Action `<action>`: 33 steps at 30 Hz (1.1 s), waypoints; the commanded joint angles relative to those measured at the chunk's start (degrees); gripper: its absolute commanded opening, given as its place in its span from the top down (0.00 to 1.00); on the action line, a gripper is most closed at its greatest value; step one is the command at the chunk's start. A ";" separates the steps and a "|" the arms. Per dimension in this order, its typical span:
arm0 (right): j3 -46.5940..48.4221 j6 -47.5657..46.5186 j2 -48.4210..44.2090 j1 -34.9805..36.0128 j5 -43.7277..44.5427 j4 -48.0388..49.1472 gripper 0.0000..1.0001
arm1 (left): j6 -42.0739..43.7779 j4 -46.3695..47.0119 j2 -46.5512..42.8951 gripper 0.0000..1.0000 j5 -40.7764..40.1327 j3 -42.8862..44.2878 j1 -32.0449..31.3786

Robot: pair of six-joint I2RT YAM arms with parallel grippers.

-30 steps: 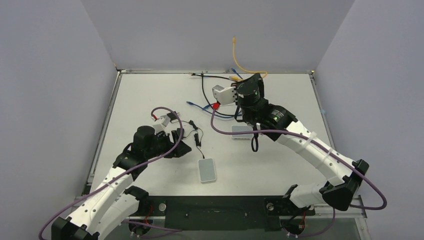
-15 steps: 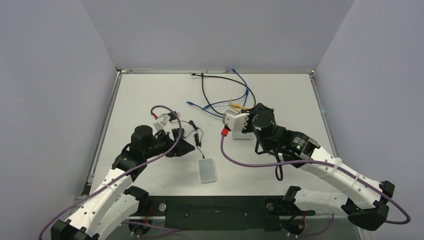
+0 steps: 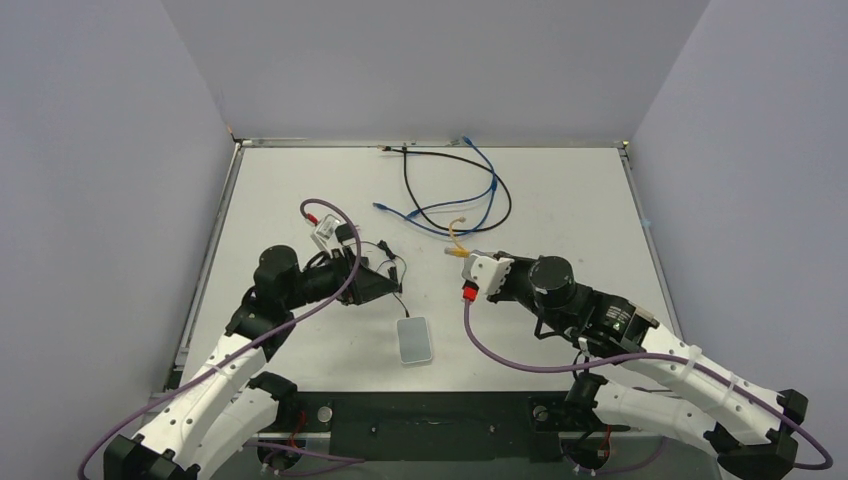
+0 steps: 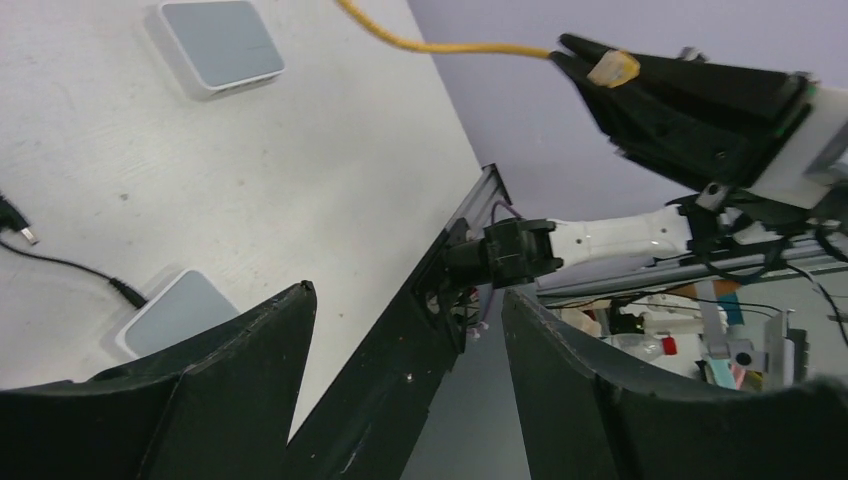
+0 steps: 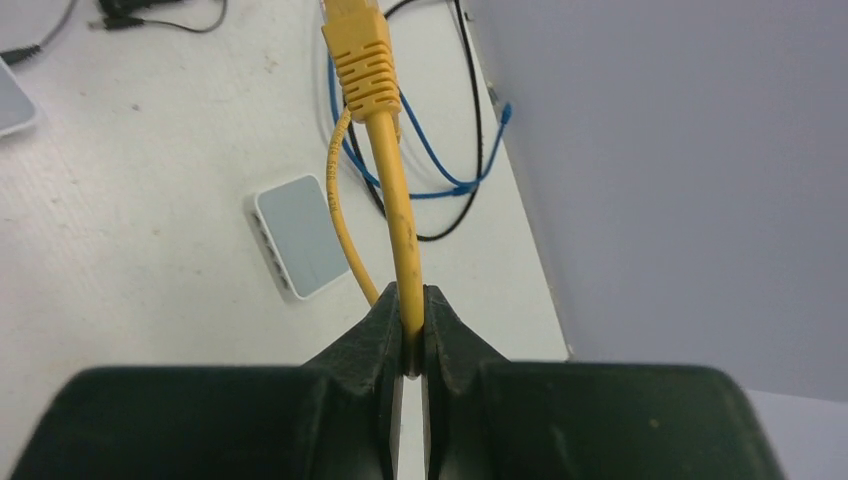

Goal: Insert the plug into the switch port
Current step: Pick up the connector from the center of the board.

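Right claw (image 5: pixel 410 320) pinches yellow cable (image 5: pixel 395 220) well behind plug (image 5: pixel 360 50), left claw (image 4: pixel 400 300) gapes empty; plug hangs well apart from switch box (image 5: pixel 305 232) on worktop (image 5: pixel 120 220) — risk: limp lead lets plug sag or twist, missing the switch port (image 5: pixel 268 248).

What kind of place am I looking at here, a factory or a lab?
Most likely a robotics lab test cell, not a factory: a white table boxed in by plain walls, a left arm and right arm bolted at its near edge, and loose network cables lying on it.
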 commanded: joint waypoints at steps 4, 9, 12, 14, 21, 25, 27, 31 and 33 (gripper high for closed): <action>-4.03 9.21 -3.25 0.40 -12.37 8.67 1.00 | -8.51 18.23 0.18 0.34 8.96 1.60 0.46; -3.42 13.13 -2.45 0.35 -18.24 10.23 1.00 | -10.67 22.37 0.33 0.34 12.70 2.31 0.41; -2.41 14.52 -1.31 0.35 -21.83 10.58 1.00 | -11.48 23.74 0.56 0.34 14.57 2.94 0.45; -1.80 15.07 -0.57 0.33 -23.77 10.68 1.00 | -12.16 24.64 0.78 0.34 15.56 3.28 0.46; -0.86 16.02 1.50 0.35 -27.73 11.77 1.00 | -13.16 25.89 0.74 0.40 16.66 4.30 0.45; -0.99 16.73 1.98 0.42 -28.70 13.11 1.00 | -13.34 25.91 0.64 0.43 17.04 4.40 0.45; -0.96 16.91 2.17 0.44 -28.92 13.42 1.00 | -13.31 25.74 0.54 0.45 17.09 4.41 0.46; -0.89 17.33 2.94 0.44 -29.36 14.16 1.00 | -12.96 25.02 0.64 0.47 16.82 4.49 0.44; -0.89 17.59 3.26 0.48 -29.84 14.35 1.00 | -12.89 24.86 0.76 0.48 16.84 4.41 0.41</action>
